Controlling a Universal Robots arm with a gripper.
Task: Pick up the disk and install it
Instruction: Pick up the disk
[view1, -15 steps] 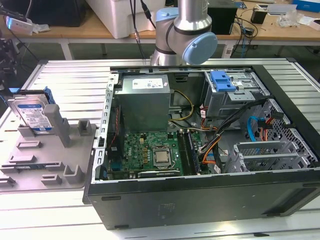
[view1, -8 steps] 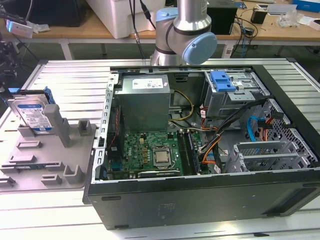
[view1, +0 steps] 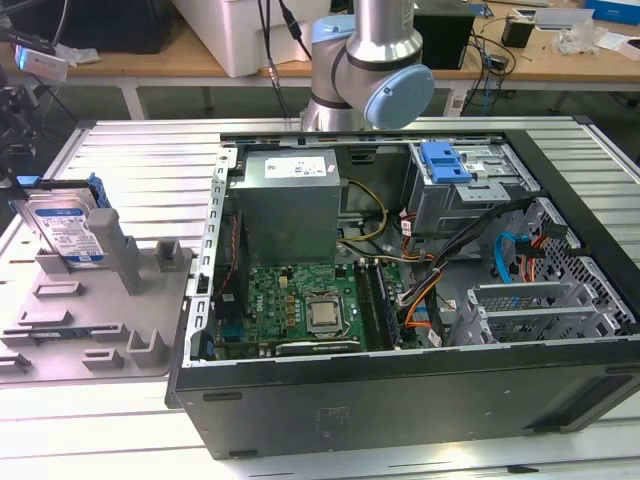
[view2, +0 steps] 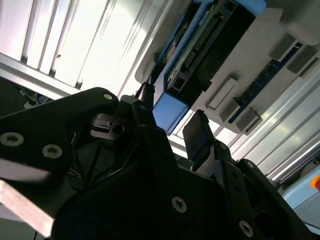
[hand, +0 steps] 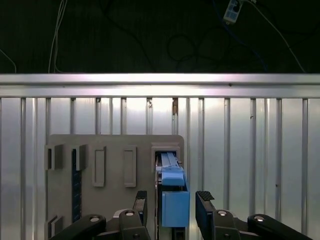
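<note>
I judge the job barely begun: the disk (view1: 66, 232) stands on edge in its grey holder (view1: 110, 320) on the tabletop (hand: 250, 150), not yet lifted, and the case (view1: 400, 400) is well away from my pincer (hand: 173, 196). The pincer is spread, and the disk's blue caddy end sits right between its fingers (hand: 205, 200). Both fingers look just clear of it, so I'm gripping nothing.
</note>
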